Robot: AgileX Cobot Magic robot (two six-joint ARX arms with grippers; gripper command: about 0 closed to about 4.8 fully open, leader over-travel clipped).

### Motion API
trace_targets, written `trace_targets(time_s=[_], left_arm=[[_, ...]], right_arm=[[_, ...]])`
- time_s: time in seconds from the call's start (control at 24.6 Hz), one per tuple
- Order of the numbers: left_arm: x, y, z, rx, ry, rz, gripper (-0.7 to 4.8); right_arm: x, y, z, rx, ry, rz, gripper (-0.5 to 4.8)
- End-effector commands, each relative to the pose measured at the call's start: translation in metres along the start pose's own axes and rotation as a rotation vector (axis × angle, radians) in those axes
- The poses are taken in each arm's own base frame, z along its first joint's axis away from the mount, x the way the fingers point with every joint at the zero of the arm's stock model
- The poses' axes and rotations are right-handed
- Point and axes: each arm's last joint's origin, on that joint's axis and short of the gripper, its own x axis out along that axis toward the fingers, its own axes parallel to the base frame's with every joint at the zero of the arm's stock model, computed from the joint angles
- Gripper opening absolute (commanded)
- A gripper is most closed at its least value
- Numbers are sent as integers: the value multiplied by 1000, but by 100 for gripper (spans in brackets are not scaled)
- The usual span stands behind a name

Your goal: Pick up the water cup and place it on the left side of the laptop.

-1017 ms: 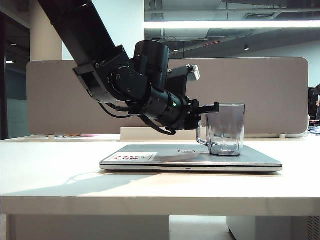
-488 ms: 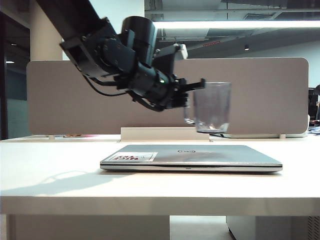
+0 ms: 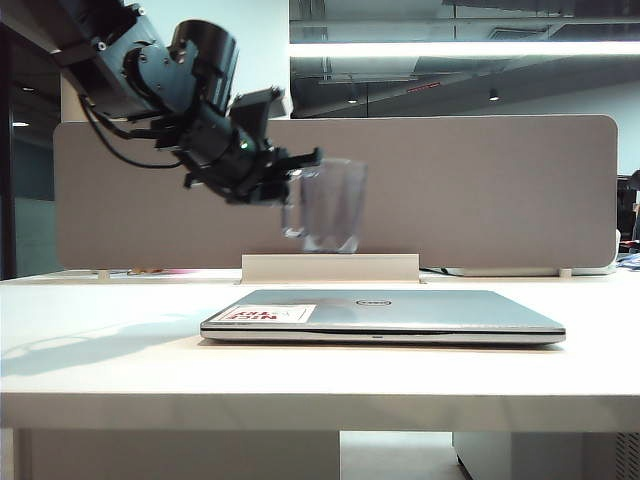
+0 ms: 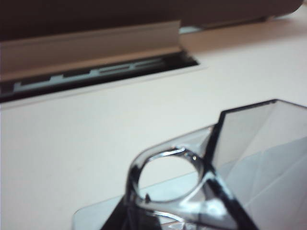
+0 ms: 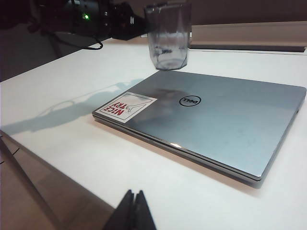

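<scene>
Jaws of the right gripper [image 5: 135, 211]: pressed together, two dark fingers meeting in a point low over the near edge of the bench [image 3: 110, 370], holding nothing that I can see.

Laptop [image 3: 383, 315]: silver-grey Dell, lid closed, lying flat on the bench; white sticker [image 5: 125, 108] with red lettering on the lid corner nearest my left arm.

Jaws of the left gripper [image 3: 290, 178]: pinching the water cup [image 3: 330, 205] by its handle side; I read them as clamped on it. In the left wrist view the clear handle [image 4: 165, 179] and a grey faceted wall fill the foreground.

Water cup: transparent grey, roughly upright, in the air above the bench, clear of the laptop lid, over the laptop's left half as I see it from the exterior camera.

Grey partition panel [image 3: 500, 190]: upright behind the bench, farthest back.
</scene>
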Motion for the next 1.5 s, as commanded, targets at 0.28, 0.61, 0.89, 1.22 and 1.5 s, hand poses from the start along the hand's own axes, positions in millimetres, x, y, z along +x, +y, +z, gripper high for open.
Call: trace_targets(time_s=[0.28,0.61,0.89,1.22,1.5], left_arm=[[-8,42,-6,28,35,73,-6],[-43,88,-15,14,26,182,-6],[-67,109,-47,-75,-11,218,-6],[-83,103,-78,-64,-83,219,-6],[-84,103,-82,-45,-63,246,-6]], right_arm=[[0,0,0,-7,-10,6,-5],[0,0,0,-6,-10,3,-5],[0,0,-1,-2,-8,4,-5],[0,0,-1,17,-7,6,-5],[0,0,-1,18,-7,6,-5]])
